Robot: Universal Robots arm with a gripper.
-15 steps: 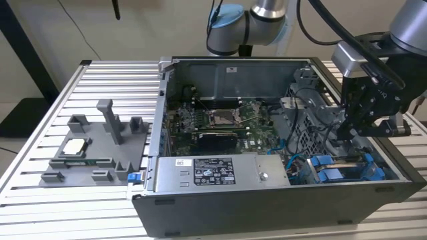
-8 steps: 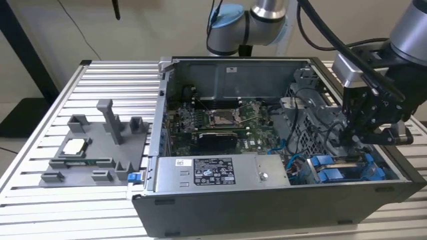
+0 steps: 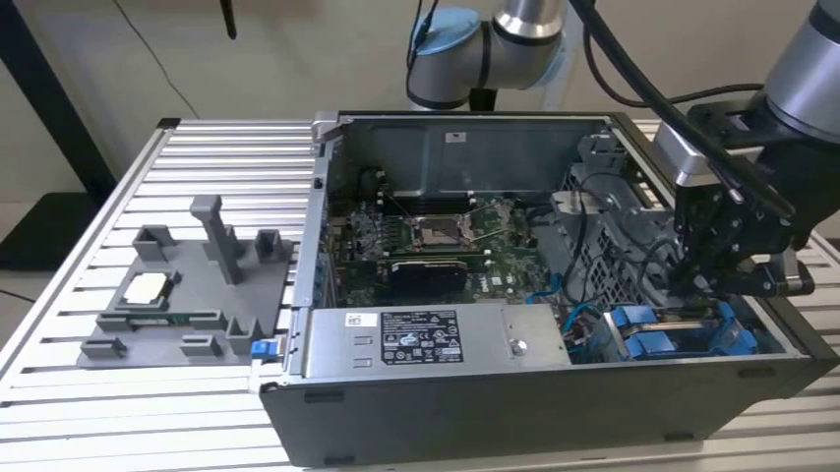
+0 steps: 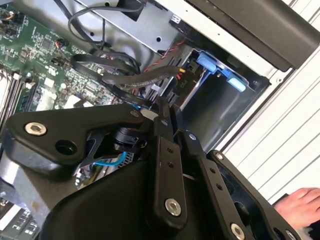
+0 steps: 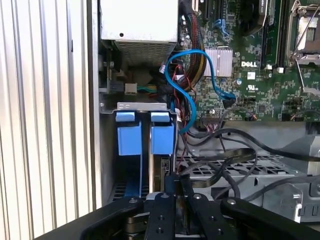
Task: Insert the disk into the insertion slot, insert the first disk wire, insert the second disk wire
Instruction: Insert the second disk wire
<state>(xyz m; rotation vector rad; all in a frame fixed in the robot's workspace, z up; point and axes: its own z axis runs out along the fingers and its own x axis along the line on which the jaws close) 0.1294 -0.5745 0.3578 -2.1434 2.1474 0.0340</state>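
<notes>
Slatted metal table [image 3: 79, 295] carries open computer case [image 3: 525, 403].

Arm [image 3: 525, 29]: silver tube links, pale blue joint caps, black cables alongside. Gripper [image 3: 749, 265]: matte black, jointed linkage bars, silver screw heads in both wrist views.

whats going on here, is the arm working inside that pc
Yes. A single robot arm has its black gripper lowered into an open dark grey computer case, at the drive cage on the exterior view's right. Two bright blue plastic carrier frames sit side by side in the dark grey metal cage. In the first wrist view the fingers are pinched together right beside the nearer frame, among thin black cables. A person's hand rests outside the case.
</notes>
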